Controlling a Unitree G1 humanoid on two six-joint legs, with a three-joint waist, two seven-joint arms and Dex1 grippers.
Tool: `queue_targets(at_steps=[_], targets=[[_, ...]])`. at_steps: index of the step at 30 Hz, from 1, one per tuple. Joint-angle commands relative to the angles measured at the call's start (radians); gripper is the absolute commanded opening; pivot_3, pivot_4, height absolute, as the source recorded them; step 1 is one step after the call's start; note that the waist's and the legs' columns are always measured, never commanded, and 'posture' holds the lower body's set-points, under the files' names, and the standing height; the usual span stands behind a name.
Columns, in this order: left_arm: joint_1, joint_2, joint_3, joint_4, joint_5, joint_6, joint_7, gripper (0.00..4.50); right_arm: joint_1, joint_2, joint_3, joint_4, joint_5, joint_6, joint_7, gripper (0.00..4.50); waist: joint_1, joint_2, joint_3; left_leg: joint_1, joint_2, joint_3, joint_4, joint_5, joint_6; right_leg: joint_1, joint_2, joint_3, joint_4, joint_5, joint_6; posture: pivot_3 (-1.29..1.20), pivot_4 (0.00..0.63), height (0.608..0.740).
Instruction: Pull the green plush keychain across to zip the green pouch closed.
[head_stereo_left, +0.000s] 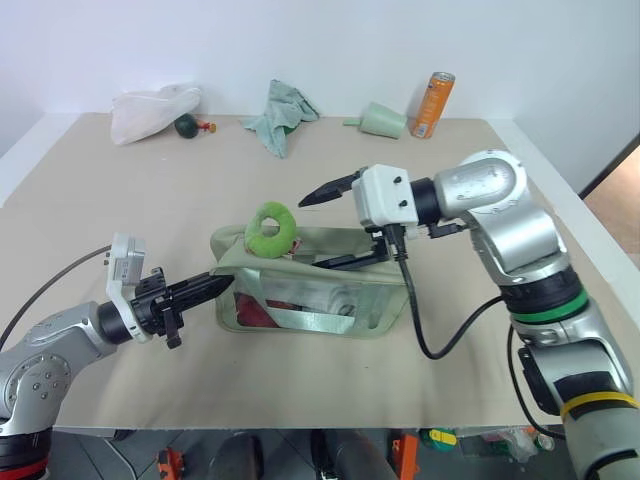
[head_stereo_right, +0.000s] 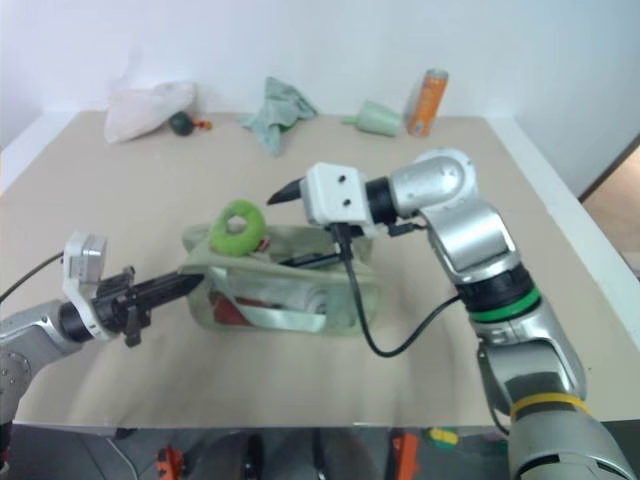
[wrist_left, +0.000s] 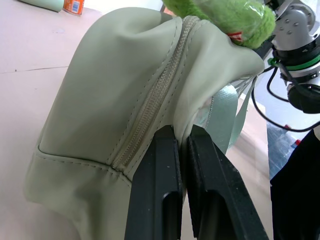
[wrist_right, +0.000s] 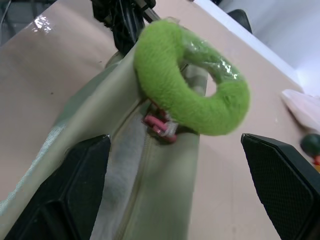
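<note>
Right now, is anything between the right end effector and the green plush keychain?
No. In the right wrist view the open right end effector faces the green plush keychain with only the green pouch and its zipper below the gap.

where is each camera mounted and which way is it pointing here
Head stereo pair: looks forward and down over the beige table; both arms show, the left gripper and right gripper.
Left wrist: looks along its shut fingers, which pinch the pale sage-green fabric pouch by the zipper.
Right wrist: looks between its open fingers at the lime-green fuzzy plush keychain.
All views share pouch and keychain.
</note>
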Motion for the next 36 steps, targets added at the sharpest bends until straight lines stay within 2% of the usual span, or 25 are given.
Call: queue_targets(at_steps=[1, 11, 13, 15, 16, 24, 32, 36], targets=[[-0.001, -0.008, 0.006, -0.036, -0.012, -0.015, 0.004, 0.00, -0.056, 0.034, -0.004, 0.011, -0.014, -0.037, -0.001, 4.32, 0.000, 0.000, 0.000, 0.000, 0.000, 0.000, 0.000, 0.000, 0.000, 0.000, 0.000, 0.000, 0.000, 0.000, 0.000, 0.00, 0.150, 0.740], [0.017, -0.023, -0.002, -0.054, -0.013, -0.014, 0.015, 0.00, -0.103, 0.132, 0.001, 0.083, -0.020, -0.044, 0.004, 4.32, 0.001, 0.000, 0.000, 0.000, 0.000, 0.000, 0.000, 0.000, 0.000, 0.000, -0.001, 0.000, 0.000, 0.000, 0.000, 0.00, 0.150, 0.740], [0.019, -0.024, -0.001, -0.054, -0.014, -0.015, 0.018, 0.00, -0.102, 0.149, 0.003, 0.101, -0.017, -0.042, 0.007, 3.85, 0.001, 0.000, 0.000, 0.000, 0.000, -0.001, 0.000, 0.000, 0.000, 0.001, -0.001, -0.001, 0.000, 0.000, 0.000, 0.00, 0.150, 0.740], [0.021, -0.025, 0.000, -0.056, -0.015, -0.017, 0.022, 0.00, -0.101, 0.161, 0.003, 0.113, -0.012, -0.037, 0.010, 3.10, 0.000, 0.000, 0.000, 0.000, 0.000, 0.000, 0.000, 0.000, 0.000, 0.001, -0.001, 0.000, 0.000, 0.000, 0.000, 0.00, 0.150, 0.740], [0.022, -0.026, 0.000, -0.056, -0.015, -0.017, 0.023, 0.00, -0.099, 0.165, 0.004, 0.120, -0.008, -0.032, 0.015, 2.88, 0.000, 0.000, 0.000, 0.000, 0.000, 0.000, 0.000, 0.000, 0.000, 0.001, -0.001, 0.000, 0.000, 0.000, 0.000, 0.00, 0.150, 0.740], [0.025, -0.031, 0.001, -0.057, -0.016, -0.022, 0.032, 0.00, -0.092, 0.163, 0.000, 0.139, -0.004, -0.017, 0.049, 0.03, 0.001, 0.000, 0.000, 0.000, 0.000, 0.000, 0.000, 0.000, 0.000, 0.001, -0.001, 0.000, 0.000, 0.000, 0.000, 0.00, 0.150, 0.740], [0.014, -0.037, -0.004, -0.051, -0.016, -0.024, 0.035, 0.00, -0.085, 0.139, -0.015, 0.131, 0.004, 0.006, 0.064, 0.03, 0.001, 0.000, 0.000, 0.000, 0.000, 0.000, 0.000, 0.000, 0.000, 0.001, -0.001, -0.001, 0.000, 0.000, 0.000, 0.00, 0.150, 0.740], [0.011, -0.042, -0.010, -0.048, -0.013, -0.025, 0.034, 0.00, -0.092, 0.107, -0.053, 0.142, -0.009, 0.007, 0.025, 0.03, 0.001, 0.000, 0.000, 0.000, -0.001, 0.000, 0.000, 0.000, 0.000, 0.001, -0.001, 0.000, 0.000, 0.000, 0.000, 0.00, 0.150, 0.740]])
